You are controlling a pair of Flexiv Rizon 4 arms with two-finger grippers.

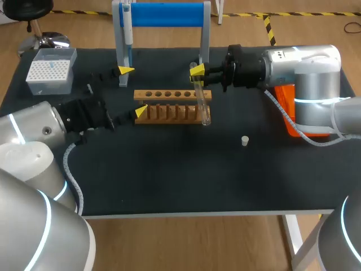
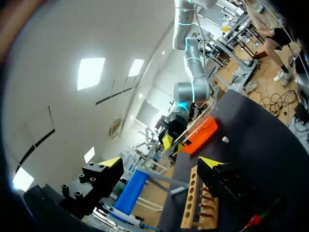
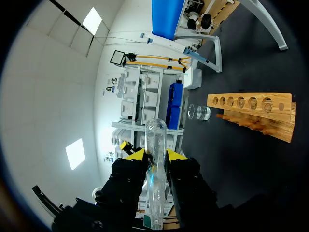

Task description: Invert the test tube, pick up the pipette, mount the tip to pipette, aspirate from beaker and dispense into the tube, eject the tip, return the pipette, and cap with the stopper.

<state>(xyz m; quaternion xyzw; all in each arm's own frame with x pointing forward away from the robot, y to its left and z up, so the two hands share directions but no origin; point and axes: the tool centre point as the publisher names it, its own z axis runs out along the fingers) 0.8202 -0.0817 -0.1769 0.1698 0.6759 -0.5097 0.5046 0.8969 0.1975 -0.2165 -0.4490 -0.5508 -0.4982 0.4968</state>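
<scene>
My right gripper (image 1: 197, 70) is shut on a clear test tube (image 1: 202, 104), which hangs tilted over the right end of the wooden rack (image 1: 169, 95). In the right wrist view the test tube (image 3: 155, 169) runs lengthwise between the yellow fingertips of the gripper (image 3: 154, 154), rounded end ahead. My left gripper (image 1: 132, 90) stands wide open and empty at the rack's left end; the left wrist view shows this gripper (image 2: 159, 162) with the rack (image 2: 190, 203) below it. The pipette (image 1: 127, 28) hangs on the blue stand (image 1: 163, 14). A small white stopper (image 1: 245, 140) lies on the mat.
A white tip box (image 1: 51, 70) sits at the back left. An orange object (image 1: 289, 116) lies under my right arm. A glass beaker (image 3: 199, 112) stands beyond the rack (image 3: 251, 113) in the right wrist view. The stand's grey legs (image 1: 121, 51) rise behind the rack.
</scene>
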